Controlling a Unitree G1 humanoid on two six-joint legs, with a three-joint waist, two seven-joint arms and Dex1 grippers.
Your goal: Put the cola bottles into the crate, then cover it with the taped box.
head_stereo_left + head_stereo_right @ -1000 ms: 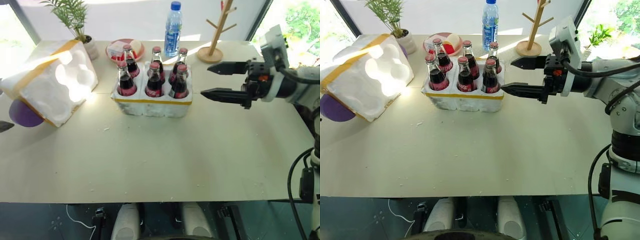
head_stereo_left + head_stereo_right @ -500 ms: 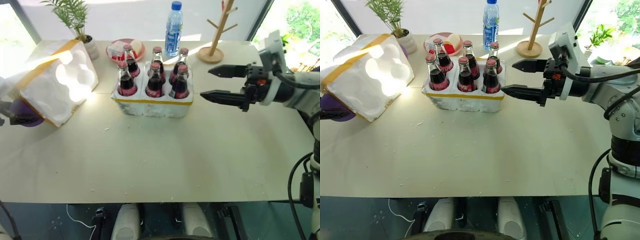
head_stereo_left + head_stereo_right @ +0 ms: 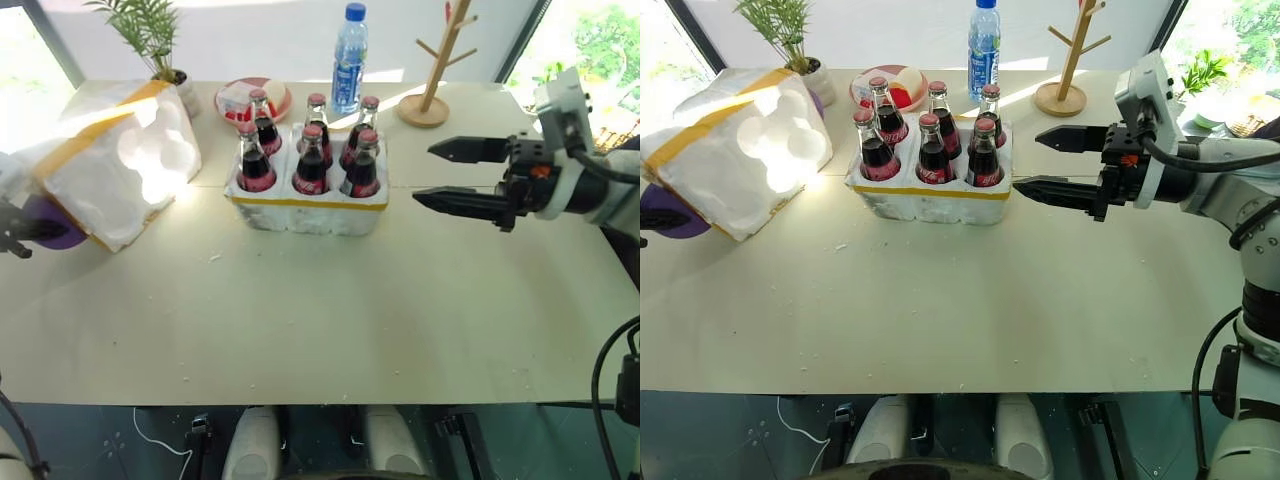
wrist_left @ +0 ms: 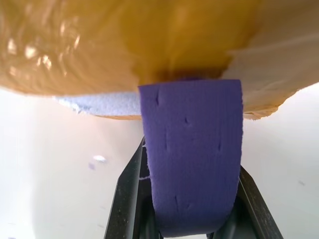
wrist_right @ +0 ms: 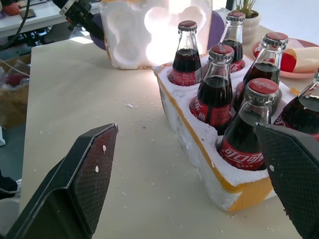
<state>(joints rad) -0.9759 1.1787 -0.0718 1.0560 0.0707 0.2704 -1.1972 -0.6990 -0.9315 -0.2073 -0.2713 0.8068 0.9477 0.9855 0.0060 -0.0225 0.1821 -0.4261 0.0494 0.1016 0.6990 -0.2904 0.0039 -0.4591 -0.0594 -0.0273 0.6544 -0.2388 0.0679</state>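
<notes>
White foam marked the whole job: the crate (image 3: 308, 203) sat toward the far middle of the table (image 3: 330, 320), its long side running left to right, with six cola bottles (image 3: 310, 160) standing upright in its holes in two rows of three. Off to the left, a little apart from the crate, the taped box (image 3: 115, 165) lay tipped on its side, its hollow, moulded inside facing the crate and a yellow tape band running over its upper edge.

At the table's left edge the left gripper (image 3: 22, 236) reached in steeply downward and was clamped on a purple foam tab (image 4: 192, 154) that stuck out from under the box's taped edge; in the left wrist view the black fingers (image 4: 130, 194) pressed the tab from both sides.

On the other side, the right arm stretched in over the table's right edge, its gripper (image 3: 437, 175) pointing roughly level toward the crate's right end. Its jaws were spread wide, holding nothing, tips near the crate yet apart from it.
</notes>
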